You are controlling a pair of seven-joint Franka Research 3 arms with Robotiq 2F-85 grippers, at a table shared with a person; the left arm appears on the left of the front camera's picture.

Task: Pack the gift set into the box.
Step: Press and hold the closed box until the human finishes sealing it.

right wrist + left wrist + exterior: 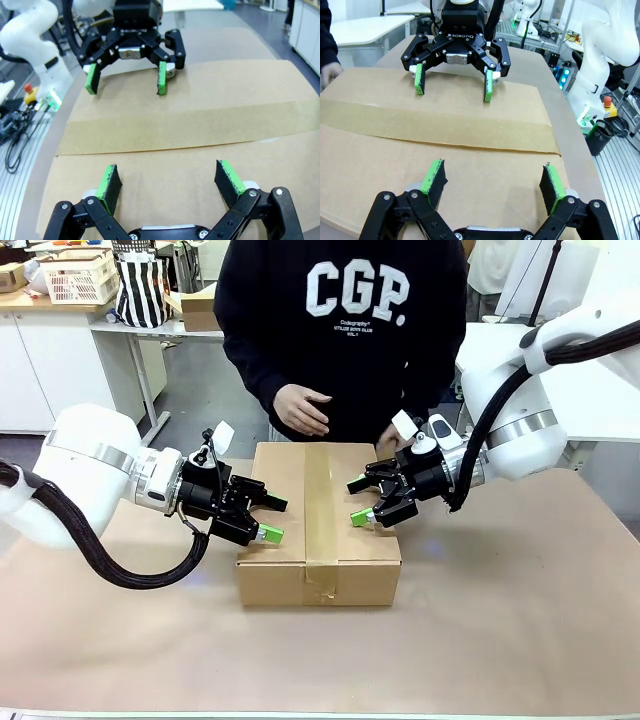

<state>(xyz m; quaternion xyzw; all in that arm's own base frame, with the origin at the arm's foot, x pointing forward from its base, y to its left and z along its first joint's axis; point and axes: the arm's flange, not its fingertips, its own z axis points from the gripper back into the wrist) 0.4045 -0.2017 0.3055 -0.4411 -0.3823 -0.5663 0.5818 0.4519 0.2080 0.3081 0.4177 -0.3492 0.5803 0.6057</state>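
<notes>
Inside taped box (320,510), contents unseen

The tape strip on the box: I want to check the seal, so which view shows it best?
The front view shows the tape strip whole, running across the top of the closed box and down its near side. The left wrist view and right wrist view show it closer but cut off at the frame edges.

You've got the right gripper (169,182) spread wide over the taped-shut box (210,165); opp. side, left gripper (125,79) also spread, pads (91,80) near lid.
</notes>
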